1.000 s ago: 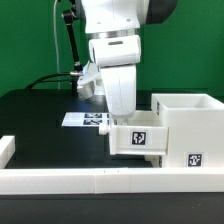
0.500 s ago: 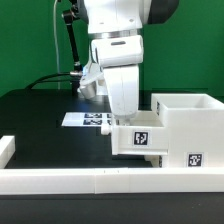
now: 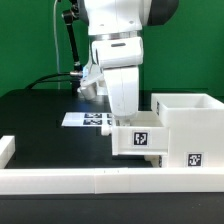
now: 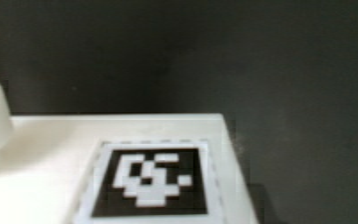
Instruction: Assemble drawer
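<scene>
Blurred, cropped tag (image 4: 153,180) on drawer panel (image 4: 87,130)

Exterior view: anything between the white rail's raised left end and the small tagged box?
Nothing: bare black table from the rail's raised left end to the small tagged box. Shows in the exterior view only.

I am counting two white furniture pieces on the table (image 3: 40,112): one large open box (image 3: 186,112) and one smaller drawer box (image 3: 124,141). I am counting two front tags, one drawer tag (image 3: 141,138) and one box tag (image 3: 191,158). I am also counting one marker board (image 3: 78,118) and one white rail (image 3: 90,181). My wrist camera is showing one wrist-view tag (image 4: 153,180).
</scene>
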`<state>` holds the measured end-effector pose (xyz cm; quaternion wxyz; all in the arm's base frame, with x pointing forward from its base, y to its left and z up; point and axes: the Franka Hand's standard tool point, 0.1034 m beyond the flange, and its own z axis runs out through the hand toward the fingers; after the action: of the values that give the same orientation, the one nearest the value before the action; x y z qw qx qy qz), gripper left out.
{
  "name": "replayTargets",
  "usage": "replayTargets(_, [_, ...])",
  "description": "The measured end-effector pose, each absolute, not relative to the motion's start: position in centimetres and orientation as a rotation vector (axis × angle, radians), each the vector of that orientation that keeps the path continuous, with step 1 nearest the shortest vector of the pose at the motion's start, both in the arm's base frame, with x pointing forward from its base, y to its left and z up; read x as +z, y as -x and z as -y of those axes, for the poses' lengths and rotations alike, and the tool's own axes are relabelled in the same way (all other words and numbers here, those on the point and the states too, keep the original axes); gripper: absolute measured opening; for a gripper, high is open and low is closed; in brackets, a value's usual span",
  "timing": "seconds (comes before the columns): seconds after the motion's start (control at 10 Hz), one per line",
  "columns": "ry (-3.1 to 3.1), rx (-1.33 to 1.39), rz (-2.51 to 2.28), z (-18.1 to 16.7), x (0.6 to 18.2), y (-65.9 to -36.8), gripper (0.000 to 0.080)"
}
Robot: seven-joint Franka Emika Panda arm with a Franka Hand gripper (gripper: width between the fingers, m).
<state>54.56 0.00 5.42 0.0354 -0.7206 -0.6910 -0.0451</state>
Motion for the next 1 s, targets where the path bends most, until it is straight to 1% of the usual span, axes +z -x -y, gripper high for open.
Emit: replayTargets(1.0, [2.205, -0.142, 2.152, 0.17, 5.46, -54.91, 0.0042])
